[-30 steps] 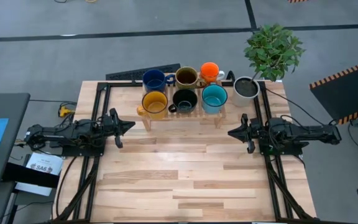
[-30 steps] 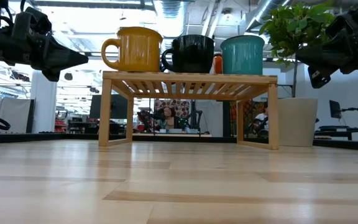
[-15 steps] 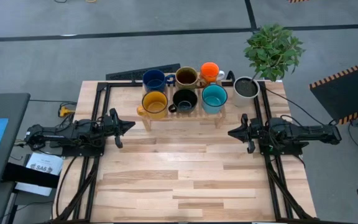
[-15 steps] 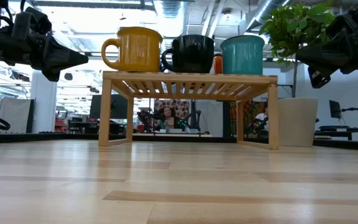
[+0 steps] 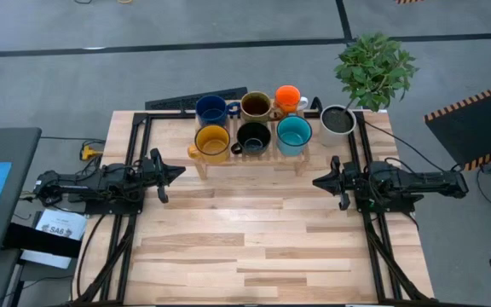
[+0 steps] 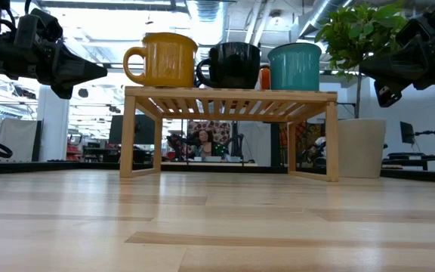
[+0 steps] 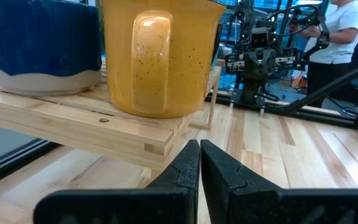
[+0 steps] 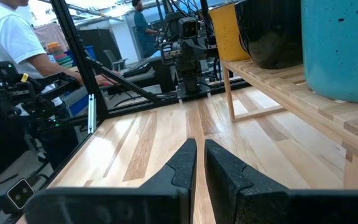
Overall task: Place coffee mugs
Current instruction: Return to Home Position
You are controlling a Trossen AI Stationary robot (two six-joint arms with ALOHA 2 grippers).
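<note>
Grippers on both arms were found empty, the left closed, fingers pressed together, and the right slightly open. The left gripper was held above the table at its left side, and the right gripper opposite, each pointed inward at the other. Between them, and slightly beyond their tips, a wooden shelf was set. On it the yellow mug was placed nearest the left gripper, the teal mug nearest the right gripper, and the black mug between. Farther from both grippers, a back row was formed by the dark blue mug, brown mug and orange mug. A white plant pot was seen beyond the right gripper, beside the shelf.
</note>
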